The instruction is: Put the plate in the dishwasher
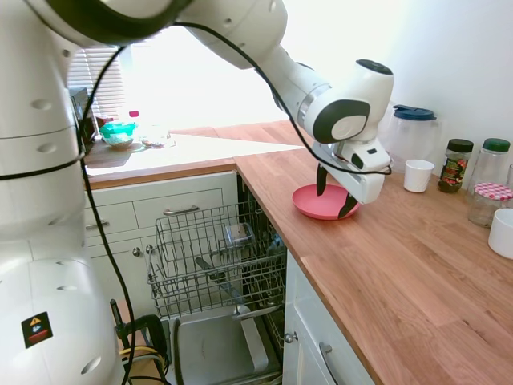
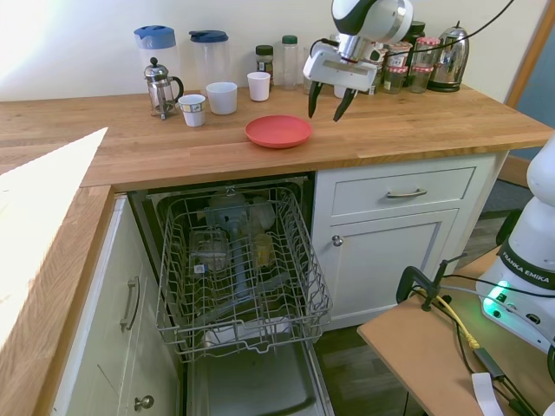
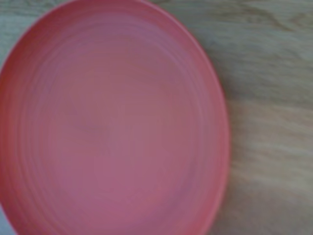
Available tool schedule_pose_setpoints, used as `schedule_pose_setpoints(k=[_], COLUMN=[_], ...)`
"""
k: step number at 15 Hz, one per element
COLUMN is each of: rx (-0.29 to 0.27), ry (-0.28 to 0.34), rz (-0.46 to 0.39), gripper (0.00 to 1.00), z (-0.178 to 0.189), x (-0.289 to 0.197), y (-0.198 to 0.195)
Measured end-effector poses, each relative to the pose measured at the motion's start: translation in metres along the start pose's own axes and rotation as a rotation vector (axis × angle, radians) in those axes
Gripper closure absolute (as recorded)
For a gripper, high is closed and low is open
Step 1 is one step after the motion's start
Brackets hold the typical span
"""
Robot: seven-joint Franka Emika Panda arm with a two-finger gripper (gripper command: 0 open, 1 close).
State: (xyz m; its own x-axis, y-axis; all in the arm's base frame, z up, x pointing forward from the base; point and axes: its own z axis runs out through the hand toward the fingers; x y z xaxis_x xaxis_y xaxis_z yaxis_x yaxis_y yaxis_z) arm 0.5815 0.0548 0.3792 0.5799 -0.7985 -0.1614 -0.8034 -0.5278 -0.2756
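The coral pink plate (image 1: 321, 202) (image 2: 278, 131) lies flat on the wooden counter and fills most of the blurred wrist view (image 3: 107, 122). My gripper (image 1: 333, 193) (image 2: 327, 103) hangs open well above the plate's edge, a little to its right in the second exterior view, holding nothing. Below the counter the dishwasher (image 2: 238, 269) (image 1: 216, 261) stands open, its grey wire rack pulled out over the lowered door.
Behind the plate stand mugs (image 2: 222, 97), a French press (image 2: 160, 87), two jugs (image 2: 212, 54), jars (image 2: 313, 78) and a kettle (image 2: 451, 61). The rack holds some glassware. A turquoise bowl (image 1: 118, 132) sits on the far counter.
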Motion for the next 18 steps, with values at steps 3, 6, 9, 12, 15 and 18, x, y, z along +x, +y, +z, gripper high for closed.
schedule_pose_setpoints(k=[3,6,9,12,15,18], rx=[0.029,0.058,0.079,0.073,0.076,0.078], ry=[-0.039,-0.046,-0.055,-0.057,-0.059,-0.066], rz=[0.056,0.082,0.071,0.064,0.067,0.076], gripper=[1.00,1.00,1.00,1.00,1.00,1.00], z=[0.030,0.037,0.037,0.049,0.052,0.054], x=[0.019,0.030,0.032,0.033,0.036,0.037], y=[-0.014,-0.013,-0.013,-0.015,-0.017,-0.016])
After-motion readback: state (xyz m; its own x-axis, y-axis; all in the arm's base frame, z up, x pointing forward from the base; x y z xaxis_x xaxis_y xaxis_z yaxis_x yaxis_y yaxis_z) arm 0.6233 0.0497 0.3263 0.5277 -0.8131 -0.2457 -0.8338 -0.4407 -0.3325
